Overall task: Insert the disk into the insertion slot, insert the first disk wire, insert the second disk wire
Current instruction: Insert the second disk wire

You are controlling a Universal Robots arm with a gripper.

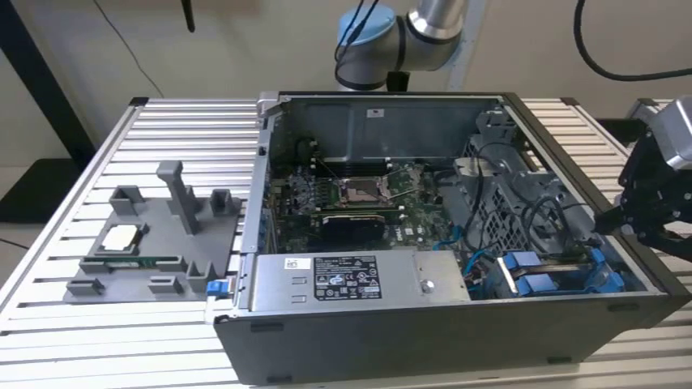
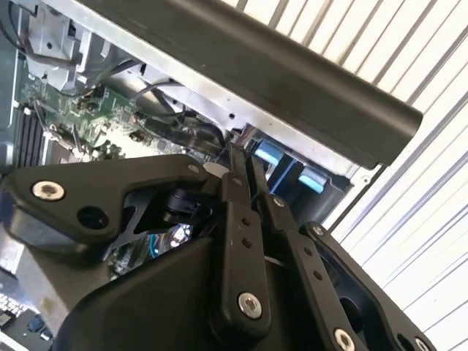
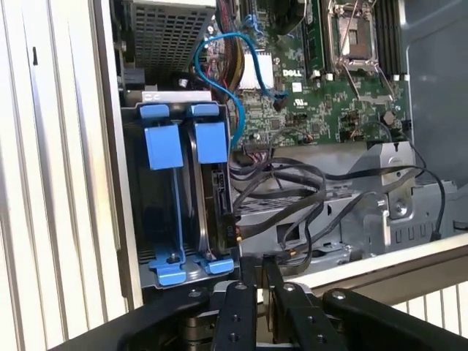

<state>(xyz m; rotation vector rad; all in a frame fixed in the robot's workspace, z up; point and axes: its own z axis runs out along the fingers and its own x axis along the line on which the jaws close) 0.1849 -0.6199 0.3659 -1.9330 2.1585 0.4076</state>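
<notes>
- The gripper (image 1: 621,219) hung at the exterior view's right, just outside the case wall (image 1: 605,203) and level with its top edge, beside the near-right corner of the open computer case.
- Fingers (image 3: 272,281) looked nearly closed, with a thin gap visible between the tips in either wrist view. A thin dark wire (image 3: 289,194) ran close to the tips; I could not tell whether it was pinched.
- The disk (image 3: 216,205) already sat on edge in the insertion slot (image 3: 157,190), blue carrier tabs (image 3: 210,140) showing at its end. A second blue-tabbed carrier (image 3: 162,146) stood alongside, nearer the case wall.
- Key relation: the disk lay just inward of the gripper, across the case wall, its long axis running toward that wall. Its connector edge (image 3: 235,232) faced the tangle of black wires.
- A blue cable (image 3: 235,80) looped from the motherboard (image 3: 322,95) toward the bay.
- Room judged tight: wall on one side, wire bundle and metal bracket (image 3: 380,212) on the other; open space lay above the bay only.
- The grey power-supply box (image 1: 357,279) sat along the near side, clear of the bay.
</notes>
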